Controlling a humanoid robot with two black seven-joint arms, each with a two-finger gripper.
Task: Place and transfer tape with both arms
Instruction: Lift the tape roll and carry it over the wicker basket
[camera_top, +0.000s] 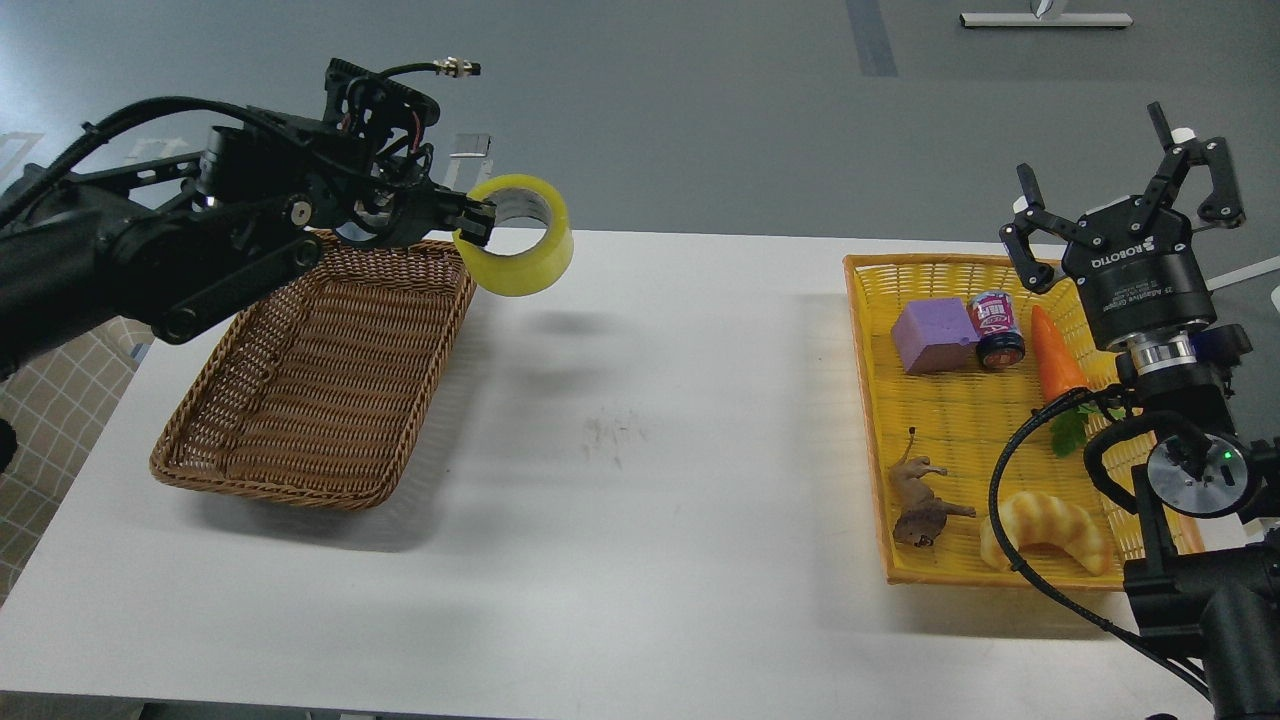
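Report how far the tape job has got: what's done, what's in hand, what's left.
Done: the tape is off every surface, clamped in the left tool, apparently after a handover. In hand: that arm holds the roll in the air beside the brown wicker basket's far right corner. Left: setting it down, probably in that basket. The right tool is open and empty above the yellow tray.

**Tape held aloft**

The tape (520, 248), a translucent yellow roll with a pale core, hangs tilted above the counter (640, 450), far left, its near rim pinched by the left tool (478, 222).
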